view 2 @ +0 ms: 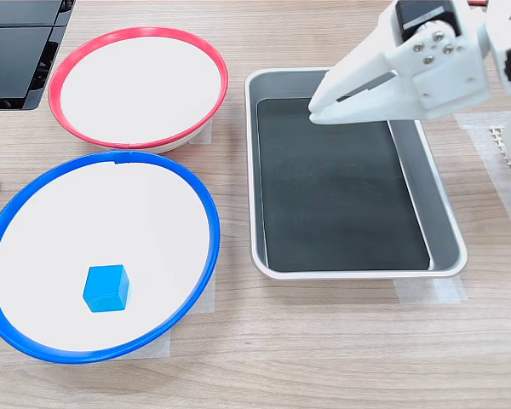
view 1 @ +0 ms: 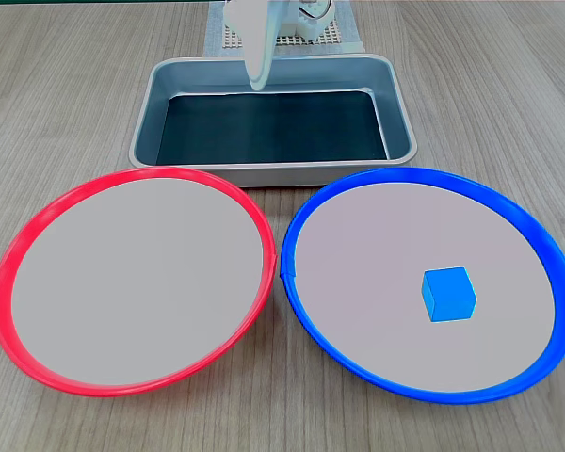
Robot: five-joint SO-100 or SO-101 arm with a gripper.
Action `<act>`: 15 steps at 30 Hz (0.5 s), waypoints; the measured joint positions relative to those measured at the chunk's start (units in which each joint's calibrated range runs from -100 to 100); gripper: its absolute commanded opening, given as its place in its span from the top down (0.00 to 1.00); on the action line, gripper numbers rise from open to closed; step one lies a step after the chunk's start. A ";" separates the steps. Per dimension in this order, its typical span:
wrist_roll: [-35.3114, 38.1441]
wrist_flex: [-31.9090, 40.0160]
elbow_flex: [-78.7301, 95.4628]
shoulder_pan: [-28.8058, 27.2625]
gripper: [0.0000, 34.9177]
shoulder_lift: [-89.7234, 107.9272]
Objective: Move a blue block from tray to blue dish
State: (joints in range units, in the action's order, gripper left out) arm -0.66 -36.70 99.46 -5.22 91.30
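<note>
The small blue block (view 1: 449, 294) (view 2: 106, 287) lies flat inside the blue dish (view 1: 414, 175) (view 2: 119, 157), off its centre and apart from the rim. The grey metal tray (view 1: 264, 172) (view 2: 358, 271) holds nothing on its black base. My white gripper (view 1: 257, 85) (view 2: 313, 115) hovers above the tray's far end in the first exterior view, well away from the block. Its jaws meet at the tip, shut with nothing between them.
A red-rimmed dish (view 1: 132, 175) (view 2: 136, 32) sits beside the blue one, holding nothing. Black flat items (view 2: 17, 51) lie at the second exterior view's top left. A perforated mat (view 1: 334, 38) and the arm's base are behind the tray.
</note>
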 measured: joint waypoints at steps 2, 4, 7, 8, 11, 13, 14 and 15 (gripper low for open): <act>0.00 -3.92 0.54 0.00 1.00 4.86; 0.00 -7.34 0.54 0.00 1.00 6.05; 0.00 -9.95 0.54 0.00 0.99 7.50; 0.00 -10.20 0.54 0.00 0.99 7.50; 0.00 -10.44 0.54 -0.44 0.99 7.16; 0.00 -10.44 0.54 -0.44 0.99 7.33; 0.00 -10.44 0.54 -0.44 0.99 7.42; 0.00 -10.44 0.54 -0.44 0.99 7.42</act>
State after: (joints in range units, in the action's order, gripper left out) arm -0.66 -47.15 100.00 -5.66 98.72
